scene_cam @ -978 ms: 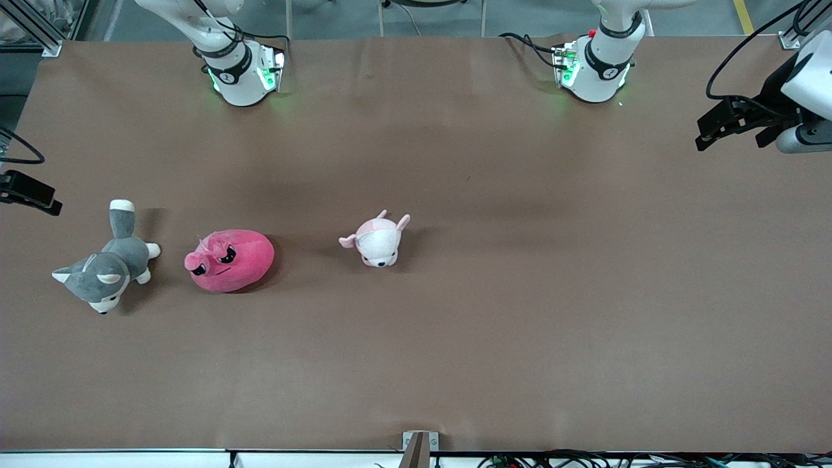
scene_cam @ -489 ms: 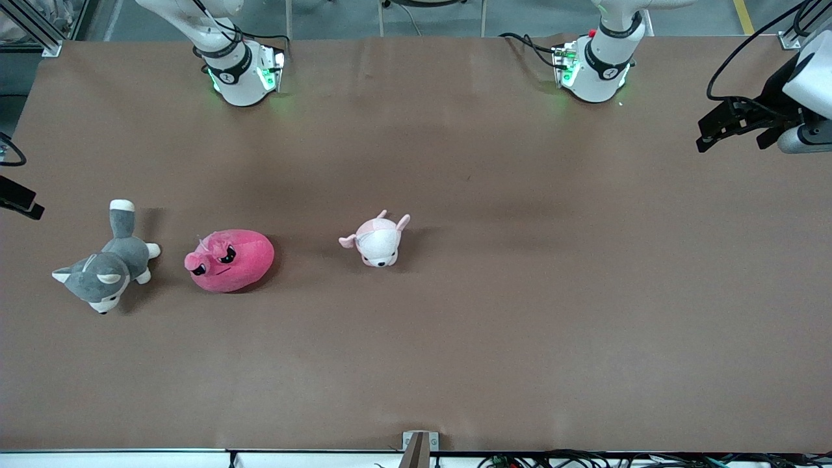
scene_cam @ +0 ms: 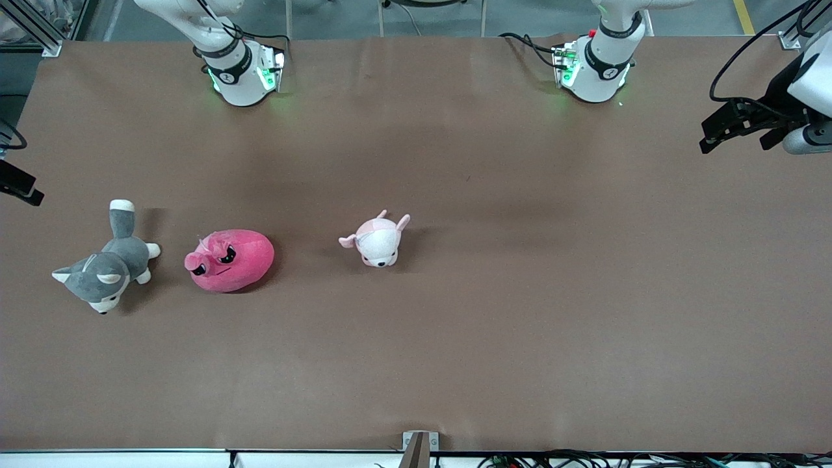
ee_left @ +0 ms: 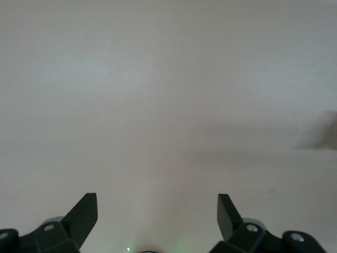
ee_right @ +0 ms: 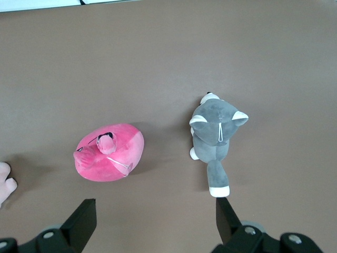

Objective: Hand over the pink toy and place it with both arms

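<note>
Hovering with both sets of jaws spread and empty: right gripper (ee_right: 152,224) over pink toy (scene_cam: 229,260) on the tabletop (scene_cam: 520,292), left gripper (ee_left: 157,217) over bare tabletop. Stage undeterminable.

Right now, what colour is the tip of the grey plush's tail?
White: the grey plush has a white tail tip, clearest in the right wrist view.

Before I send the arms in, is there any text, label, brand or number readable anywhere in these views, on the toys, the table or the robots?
None can be read.
Right arm's base: a small round mark on its black band, too small to read.
Left arm's base: the same kind of mark, also too small to read.
Hot pink toy, pale pink toy, gray plush dog: no tag or print showing.
</note>
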Controlling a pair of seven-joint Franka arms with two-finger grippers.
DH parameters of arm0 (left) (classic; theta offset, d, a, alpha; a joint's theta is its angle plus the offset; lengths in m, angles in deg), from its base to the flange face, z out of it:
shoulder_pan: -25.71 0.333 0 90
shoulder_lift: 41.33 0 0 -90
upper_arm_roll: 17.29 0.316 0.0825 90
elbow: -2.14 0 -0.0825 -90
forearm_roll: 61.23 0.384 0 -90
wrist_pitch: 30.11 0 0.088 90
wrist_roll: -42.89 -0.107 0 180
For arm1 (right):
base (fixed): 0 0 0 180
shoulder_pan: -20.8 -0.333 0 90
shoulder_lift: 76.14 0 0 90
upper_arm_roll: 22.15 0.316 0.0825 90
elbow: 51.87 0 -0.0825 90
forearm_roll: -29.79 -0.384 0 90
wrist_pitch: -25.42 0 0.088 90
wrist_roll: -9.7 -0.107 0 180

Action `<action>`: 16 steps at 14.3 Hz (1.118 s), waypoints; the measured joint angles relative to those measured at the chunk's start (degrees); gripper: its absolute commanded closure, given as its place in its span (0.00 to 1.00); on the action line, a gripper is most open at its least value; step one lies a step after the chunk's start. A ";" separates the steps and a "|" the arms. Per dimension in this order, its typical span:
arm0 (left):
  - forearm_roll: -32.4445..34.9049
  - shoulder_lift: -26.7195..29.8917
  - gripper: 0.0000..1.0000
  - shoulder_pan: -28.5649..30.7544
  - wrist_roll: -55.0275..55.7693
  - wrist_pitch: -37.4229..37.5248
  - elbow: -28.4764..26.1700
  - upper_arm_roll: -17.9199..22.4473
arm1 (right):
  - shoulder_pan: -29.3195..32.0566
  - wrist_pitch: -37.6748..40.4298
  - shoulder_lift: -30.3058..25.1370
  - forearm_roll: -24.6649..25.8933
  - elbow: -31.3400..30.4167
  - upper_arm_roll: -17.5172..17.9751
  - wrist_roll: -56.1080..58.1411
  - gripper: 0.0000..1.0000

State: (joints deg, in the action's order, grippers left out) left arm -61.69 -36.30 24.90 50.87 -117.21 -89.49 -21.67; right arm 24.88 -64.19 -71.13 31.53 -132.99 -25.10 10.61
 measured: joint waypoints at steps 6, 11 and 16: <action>2.94 -0.09 0.00 0.01 -0.02 -0.53 0.20 -0.15 | -0.04 -4.28 -8.30 -0.05 -11.66 -0.03 0.00 0.00; 2.97 -0.30 0.00 0.01 -0.02 -0.50 0.23 -0.26 | -0.12 -4.51 -8.39 0.02 -12.09 0.00 0.16 0.00; 2.98 -0.45 0.00 -0.04 -0.02 -0.50 0.29 -0.39 | -0.13 -4.38 -8.39 0.02 -12.62 0.00 0.19 0.00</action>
State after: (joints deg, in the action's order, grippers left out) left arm -58.72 -36.75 24.86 50.85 -117.71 -89.20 -22.06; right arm 24.75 -68.57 -79.52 31.55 -145.61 -25.10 10.79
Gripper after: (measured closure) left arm 0.000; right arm 0.000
